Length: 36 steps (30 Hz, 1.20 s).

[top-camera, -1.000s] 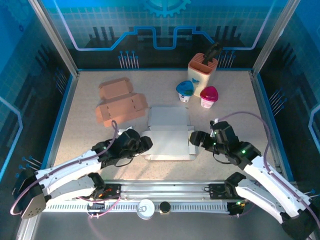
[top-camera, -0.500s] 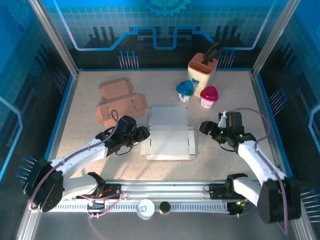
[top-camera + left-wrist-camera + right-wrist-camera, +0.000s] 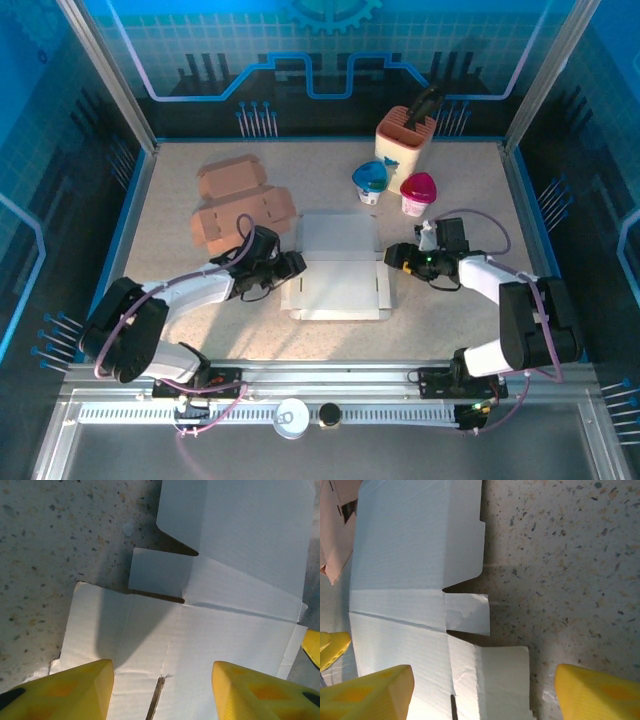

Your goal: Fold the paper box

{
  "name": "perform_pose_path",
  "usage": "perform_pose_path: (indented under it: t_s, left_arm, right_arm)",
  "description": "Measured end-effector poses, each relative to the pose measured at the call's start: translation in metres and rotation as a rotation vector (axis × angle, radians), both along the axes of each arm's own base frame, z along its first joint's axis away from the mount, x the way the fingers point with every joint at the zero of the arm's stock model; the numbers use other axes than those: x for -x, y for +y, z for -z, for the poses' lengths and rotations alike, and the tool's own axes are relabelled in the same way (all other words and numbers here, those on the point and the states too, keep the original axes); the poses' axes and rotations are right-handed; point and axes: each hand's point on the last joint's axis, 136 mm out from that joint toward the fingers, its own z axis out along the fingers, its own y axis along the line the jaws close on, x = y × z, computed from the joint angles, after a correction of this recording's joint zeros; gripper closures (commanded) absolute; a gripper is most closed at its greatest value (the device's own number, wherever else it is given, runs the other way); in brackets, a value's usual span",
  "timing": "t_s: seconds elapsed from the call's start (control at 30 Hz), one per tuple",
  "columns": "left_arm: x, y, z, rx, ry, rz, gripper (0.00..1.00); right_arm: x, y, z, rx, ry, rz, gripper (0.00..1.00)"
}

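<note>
- Paper box (image 3: 338, 270) lies flat and unfolded, mid-table.
- Left gripper (image 3: 293, 266) sits at the box's 9 o'clock edge, jaws apart, holding nothing.
- Right gripper (image 3: 393, 258) sits at its 3 o'clock edge, jaws wide, empty.

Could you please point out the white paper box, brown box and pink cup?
white paper box (image 3: 338, 283), top external view, middle panel.
brown box (image 3: 243, 218), top external view, centre panel.
pink cup (image 3: 418, 187), top external view, lid.

You have one white paper box (image 3: 338, 268) at center, one brown cardboard box (image 3: 230, 180) (image 3: 246, 222) at upper left, two small lidded cups (image 3: 370, 181) (image 3: 418, 191) and one tan holder (image 3: 404, 142) at upper right.
</note>
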Motion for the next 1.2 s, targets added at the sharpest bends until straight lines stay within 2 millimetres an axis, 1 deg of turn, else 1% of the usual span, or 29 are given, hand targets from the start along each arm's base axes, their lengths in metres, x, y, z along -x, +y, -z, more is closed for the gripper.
perform_pose_path:
  t_s: [0.17, 0.5, 0.63, 0.8, 0.87, 0.93, 1.2]
  left_arm:
    - [-0.001, -0.001, 0.012, -0.011, 0.018, 0.006, 0.48]
    - [-0.006, -0.004, 0.009, 0.001, -0.006, 0.006, 0.49]
    - [-0.006, -0.004, 0.011, -0.002, -0.005, 0.008, 0.49]
    - [-0.006, -0.003, 0.015, -0.012, 0.0, 0.006, 0.5]
    - [-0.006, -0.002, 0.015, -0.014, -0.001, 0.006, 0.5]
    - [-0.007, -0.002, 0.015, -0.016, -0.002, 0.004, 0.51]
    - [-0.006, -0.001, 0.022, -0.028, 0.014, 0.002, 0.52]
  right_arm:
    - [-0.004, 0.007, 0.008, 0.01, 0.015, -0.038, 0.27]
    - [0.001, 0.016, 0.004, -0.023, 0.015, -0.071, 0.3]
    - [0.003, 0.017, -0.006, -0.039, -0.011, -0.074, 0.31]
    - [0.004, 0.018, -0.031, -0.063, -0.071, -0.071, 0.33]
    - [0.005, 0.018, -0.038, -0.072, -0.082, -0.07, 0.35]
    - [0.007, 0.017, -0.04, -0.074, -0.079, -0.069, 0.39]
    - [0.017, 0.012, -0.035, -0.095, -0.036, -0.046, 0.61]
